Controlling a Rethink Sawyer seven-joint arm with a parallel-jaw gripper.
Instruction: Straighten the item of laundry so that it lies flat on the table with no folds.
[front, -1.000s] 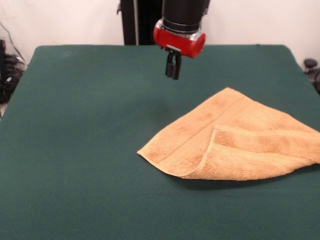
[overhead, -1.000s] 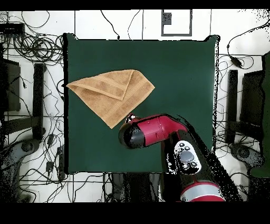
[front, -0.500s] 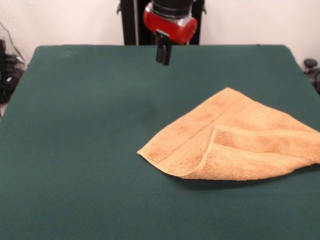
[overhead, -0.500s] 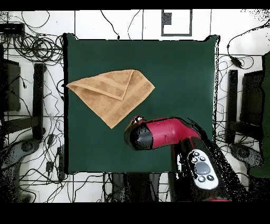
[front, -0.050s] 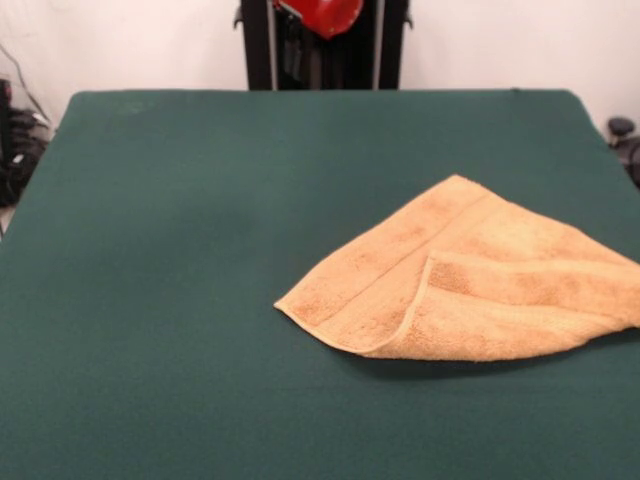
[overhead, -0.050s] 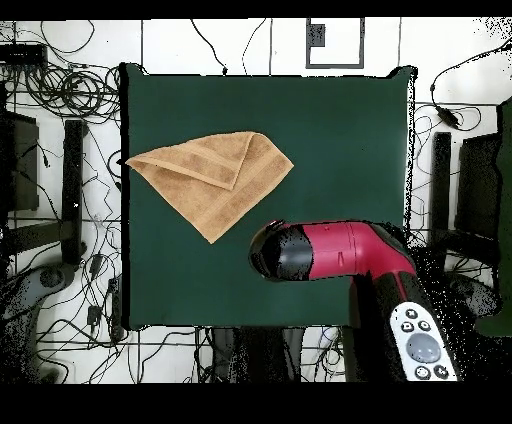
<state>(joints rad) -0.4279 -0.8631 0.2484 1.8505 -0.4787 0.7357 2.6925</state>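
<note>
Towel (front, -0.050s: 470, 275): folded over, on table (front, -0.050s: 180, 300), well apart from gripper (overhead, -0.050s: 268, 250); jaw state cannot be told.

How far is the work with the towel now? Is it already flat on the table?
Not yet. Nothing looks done: the orange-tan towel lies on the green table with one part folded over itself, so a double layer and a fold line show. Nothing is in hand: the arm is apart from the towel, not touching it, and its gripper is hidden. What is left is to open the folded flap and spread the towel flat.
</note>
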